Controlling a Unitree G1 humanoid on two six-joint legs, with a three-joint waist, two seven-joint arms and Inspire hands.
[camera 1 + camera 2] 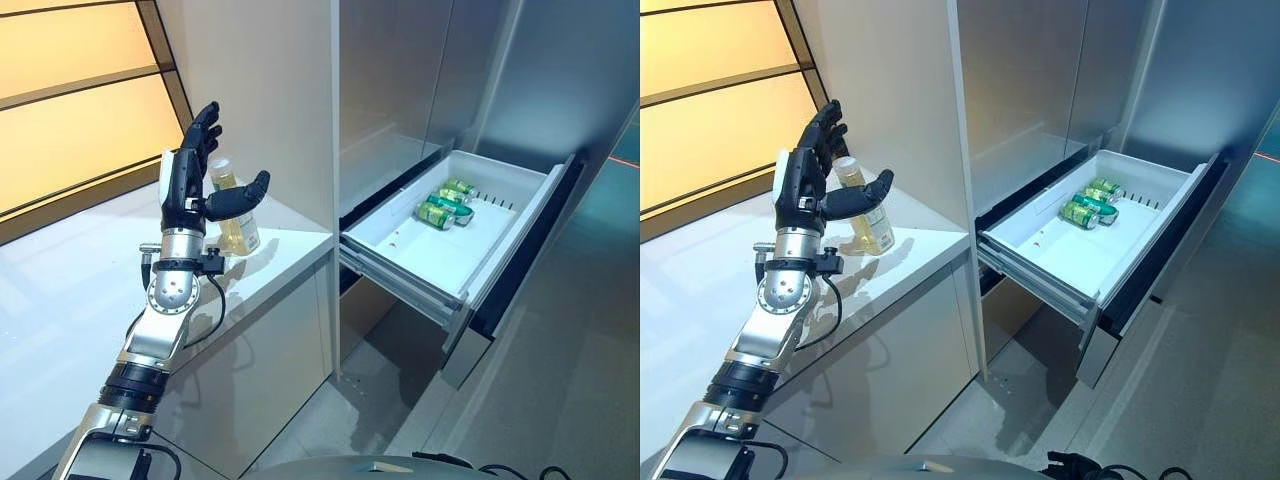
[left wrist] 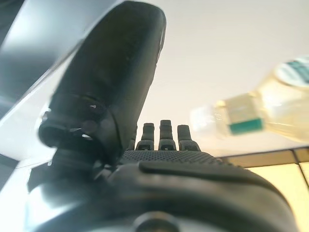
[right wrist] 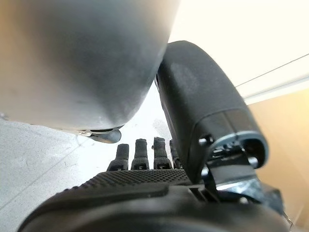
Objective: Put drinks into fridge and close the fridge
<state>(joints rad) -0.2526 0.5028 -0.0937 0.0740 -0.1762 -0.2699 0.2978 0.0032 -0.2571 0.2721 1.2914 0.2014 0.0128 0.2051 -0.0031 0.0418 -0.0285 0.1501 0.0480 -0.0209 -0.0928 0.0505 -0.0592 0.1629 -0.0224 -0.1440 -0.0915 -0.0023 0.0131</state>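
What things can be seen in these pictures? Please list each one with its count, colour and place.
bottle: one, clear with pale yellow drink, upright on the counter, just beyond the left hand.
cans: at least three, green, lying at the back of the drawer.
fridge drawer: one, white, pulled open.
counter: one, white, left of the fridge.
left hand: dark, open, raised beside the bottle.
right hand: dark, seen in its wrist view only, fingers straight.

bottle (image 1: 236,218): partly hidden by left robot hand (image 1: 196,180) | cans (image 1: 446,203): labels unreadable
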